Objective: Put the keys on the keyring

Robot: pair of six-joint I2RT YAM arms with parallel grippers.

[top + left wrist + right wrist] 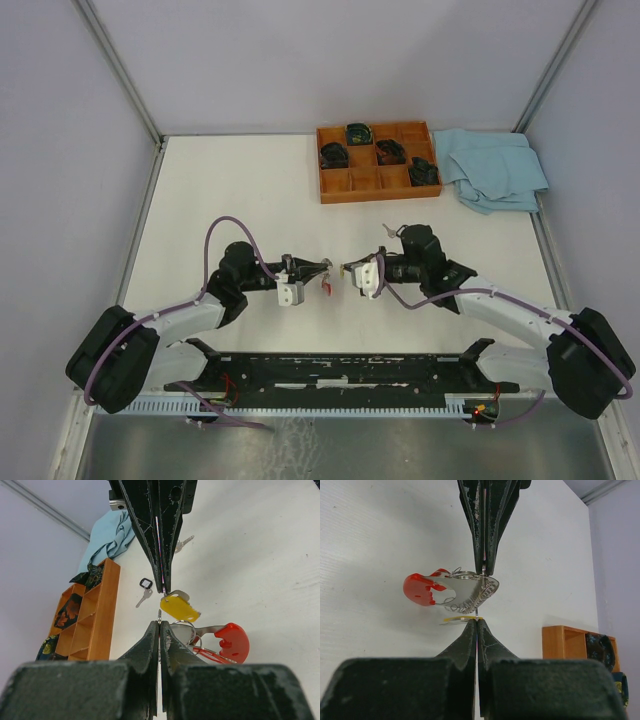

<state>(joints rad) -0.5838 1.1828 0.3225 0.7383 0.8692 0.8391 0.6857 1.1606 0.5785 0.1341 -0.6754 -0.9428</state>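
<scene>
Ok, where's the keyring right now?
Mid-table in the top view, the keyring hangs from the shut left pincer, facing the right pincer, which grips a yellow-capped key right beside it.

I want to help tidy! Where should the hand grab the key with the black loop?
Probably the black loop end, pinched across its sides, coming straight down from above: the key lies flat on the table, so nothing sticks up to grab sideways.
</scene>
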